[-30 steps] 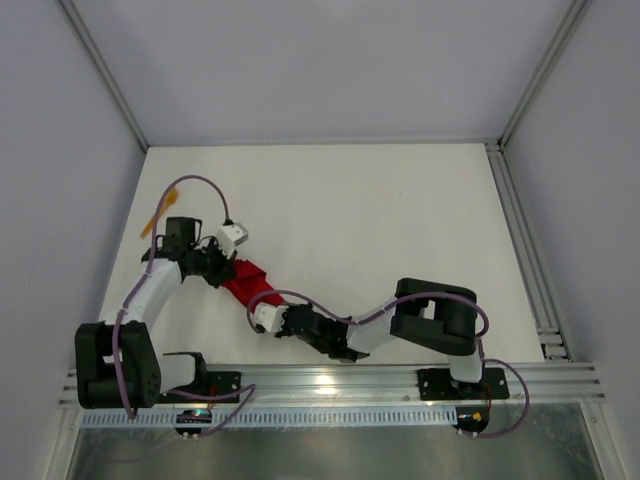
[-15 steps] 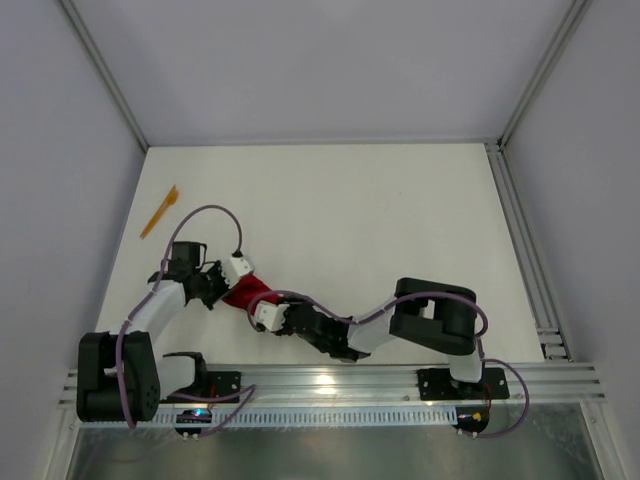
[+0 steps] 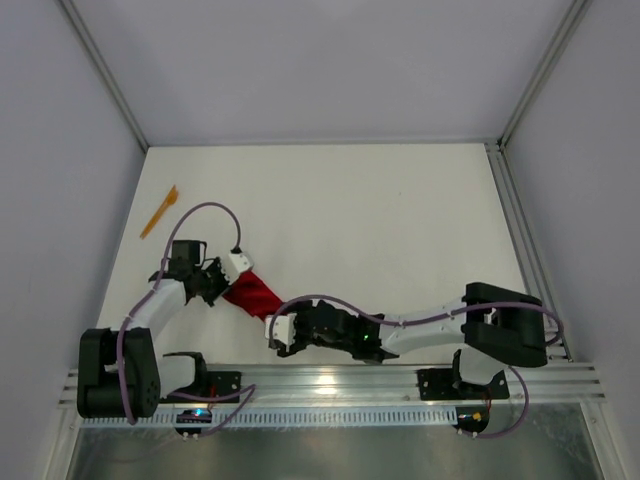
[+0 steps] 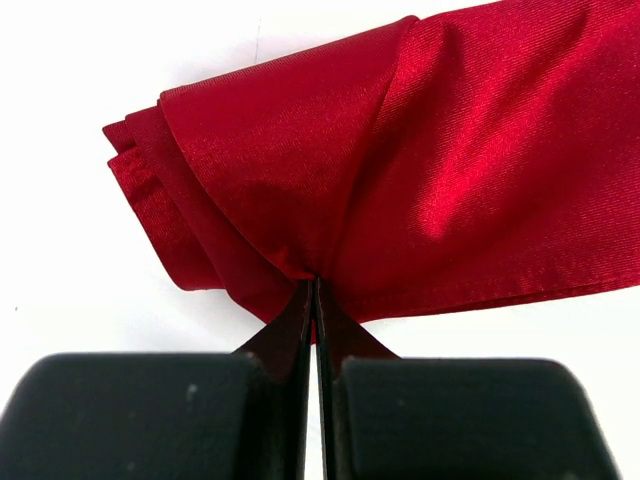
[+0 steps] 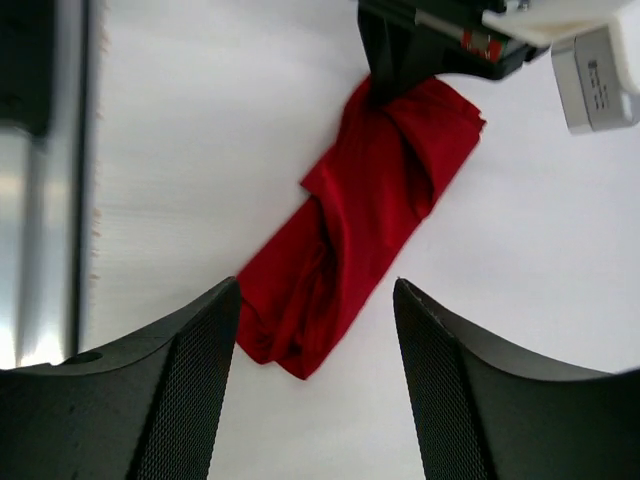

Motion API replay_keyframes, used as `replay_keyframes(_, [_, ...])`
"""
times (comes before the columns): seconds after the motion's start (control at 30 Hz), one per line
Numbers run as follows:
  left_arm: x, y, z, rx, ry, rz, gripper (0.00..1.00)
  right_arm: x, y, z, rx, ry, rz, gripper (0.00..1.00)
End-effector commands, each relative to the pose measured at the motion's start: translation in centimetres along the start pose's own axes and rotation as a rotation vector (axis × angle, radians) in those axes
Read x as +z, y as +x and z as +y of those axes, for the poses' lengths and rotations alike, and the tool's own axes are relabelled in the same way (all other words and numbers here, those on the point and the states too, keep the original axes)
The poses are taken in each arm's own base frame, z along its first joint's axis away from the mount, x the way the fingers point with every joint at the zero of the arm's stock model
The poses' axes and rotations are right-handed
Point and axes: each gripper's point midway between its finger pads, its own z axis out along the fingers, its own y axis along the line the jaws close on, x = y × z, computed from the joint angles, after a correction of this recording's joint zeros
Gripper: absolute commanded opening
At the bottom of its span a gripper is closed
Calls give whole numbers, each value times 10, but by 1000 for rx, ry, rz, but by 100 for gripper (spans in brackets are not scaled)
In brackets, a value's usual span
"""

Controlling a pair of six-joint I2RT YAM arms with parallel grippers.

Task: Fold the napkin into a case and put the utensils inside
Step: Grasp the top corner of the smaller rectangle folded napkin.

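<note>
The red napkin (image 3: 252,297) lies rumpled in a long strip on the white counter (image 3: 380,220), near left. The left claw (image 4: 316,300) pinches its edge tight. The right claw (image 5: 316,287) stands wide at the other end, holding nothing. One orange utensil (image 3: 160,211) lies well apart, far left.

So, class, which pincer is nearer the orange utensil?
Left. The left pincer pinches the end of the red napkin closest to the orange utensil; the right pincer is open at the napkin's opposite end, farther off.
</note>
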Motion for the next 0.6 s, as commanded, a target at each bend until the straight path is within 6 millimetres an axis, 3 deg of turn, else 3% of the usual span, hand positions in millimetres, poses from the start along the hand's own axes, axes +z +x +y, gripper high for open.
replay_keyframes(0.0, [1, -8, 9, 4, -24, -32, 0, -12, -43, 15, 143, -149, -121, 67])
replay_keyframes(0.03, [0, -9, 8, 7, -24, -36, 0, -12, -47, 15, 204, -182, -132, 67])
replay_keyframes(0.07, [0, -8, 7, 10, -23, -37, 0, -8, -47, -10, 290, -154, -133, 66])
replay_keyframes(0.13, [0, -8, 6, 12, -23, -39, 0, -7, -46, -25, 517, -189, -154, 65])
replay_keyframes(0.17, [-1, -8, 6, 14, -23, -40, 0, -6, -39, -61, 599, -121, -194, 64])
replay_keyframes(0.23, [-1, -8, 5, 19, -25, -41, 0, -3, -29, -80, 811, -109, -207, 62])
replay_keyframes(0.27, [-1, -7, 4, 17, -22, -38, 0, -1, -13, -97, 882, -73, -180, 58])
replay_keyframes(0.33, [-1, -7, 4, 17, -25, -38, 0, 17, 10, -93, 984, -84, -74, 52])
replay_keyframes(0.5, [-2, -8, 5, 9, -31, -43, 0, 34, 42, -66, 1009, -107, 3, 20])
replay_keyframes(0.57, [-3, -9, 5, 9, -33, -44, 0, 39, 53, -57, 975, -97, 34, 17])
